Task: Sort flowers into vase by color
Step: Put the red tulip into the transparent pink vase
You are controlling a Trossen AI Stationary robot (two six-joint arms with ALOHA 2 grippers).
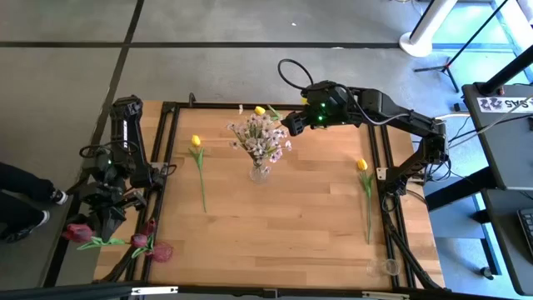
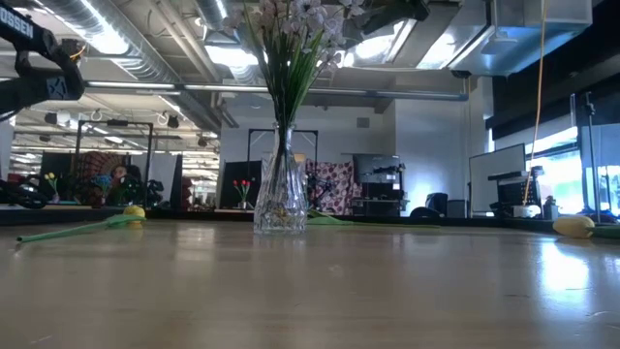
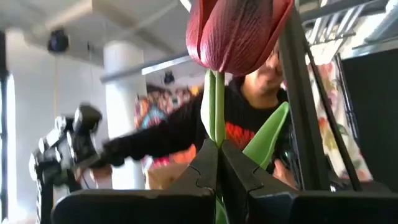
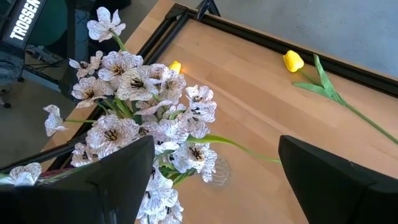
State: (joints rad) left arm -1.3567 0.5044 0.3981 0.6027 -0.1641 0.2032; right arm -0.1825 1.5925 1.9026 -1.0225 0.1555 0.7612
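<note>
In the high view the right gripper (image 1: 287,125) hovers at upper centre of the frame, just beside the white blossoms (image 1: 260,137) that fill the glass vase (image 1: 259,173) in the middle of the desk (image 1: 291,217); its fingers stand wide apart with nothing between them, and its own camera looks down past them into the bouquet. The left gripper (image 1: 107,218) sits at the lower left, off the desk edge, with its fingers together on the green stem of a dark red tulip (image 3: 236,31), the bud standing straight up above them in its wrist view. More red tulips (image 1: 154,246) stand in a vase at the lower left by the frame. A yellow tulip (image 1: 196,143) lies left of the middle vase, another (image 1: 363,167) toward the right side, and a third (image 1: 260,110) shows at the upper edge behind the bouquet. I can see an empty clear vase at the lower right too, but the red stem's fitting home is the vase with the red tulips. The open right gripper is close enough to snag a spray and tip the vase if it drops. The thin stem could also twist or slip in the left gripper's pinch while it is carried.
</note>
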